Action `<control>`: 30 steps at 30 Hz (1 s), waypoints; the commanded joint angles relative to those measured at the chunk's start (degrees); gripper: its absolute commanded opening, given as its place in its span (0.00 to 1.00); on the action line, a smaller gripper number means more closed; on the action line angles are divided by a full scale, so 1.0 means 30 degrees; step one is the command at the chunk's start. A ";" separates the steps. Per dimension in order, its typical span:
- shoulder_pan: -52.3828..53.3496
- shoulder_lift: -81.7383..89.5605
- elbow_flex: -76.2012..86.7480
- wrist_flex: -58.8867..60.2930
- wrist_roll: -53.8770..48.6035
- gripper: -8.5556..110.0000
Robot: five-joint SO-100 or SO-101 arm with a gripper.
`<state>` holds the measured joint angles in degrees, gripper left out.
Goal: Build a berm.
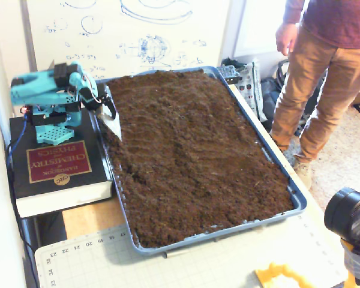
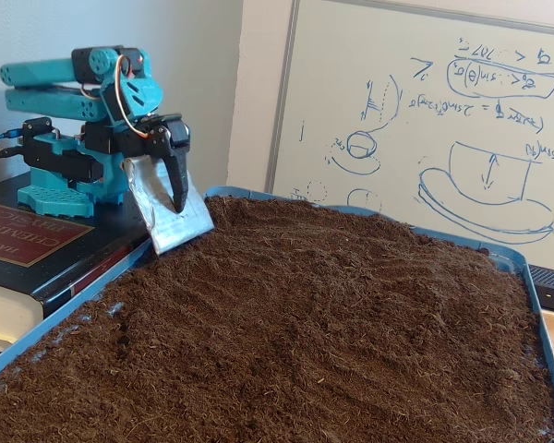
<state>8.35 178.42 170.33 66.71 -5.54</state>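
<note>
Soil point(image 2: 332, 332) foreground; folded arm point(image 2: 74, 88) dips blade point(image 2: 171, 212).

Teal arm point(image 2: 74, 88), black end effector point(image 2: 171, 171)

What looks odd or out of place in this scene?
The arm stands on a thick book, not on the table. A silver blade is fixed to its fingers. No berm is raised yet; the soil lies nearly flat.
</note>
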 commanded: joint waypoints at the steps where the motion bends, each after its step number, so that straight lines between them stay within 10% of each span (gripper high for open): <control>1: -0.2227 -0.4248 -0.4277 -0.0410 0.2988 0.08; 11: -0.9961 -1.3770 -0.8965 -0.7676 1.3066 0.07; 16: -1.2129 -1.9014 -1.2275 -0.9316 1.2422 0.07; 30: -1.4355 -2.6426 -2.5107 0.4834 1.0225 0.07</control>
<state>-33.84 98.61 106.00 71.37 26.37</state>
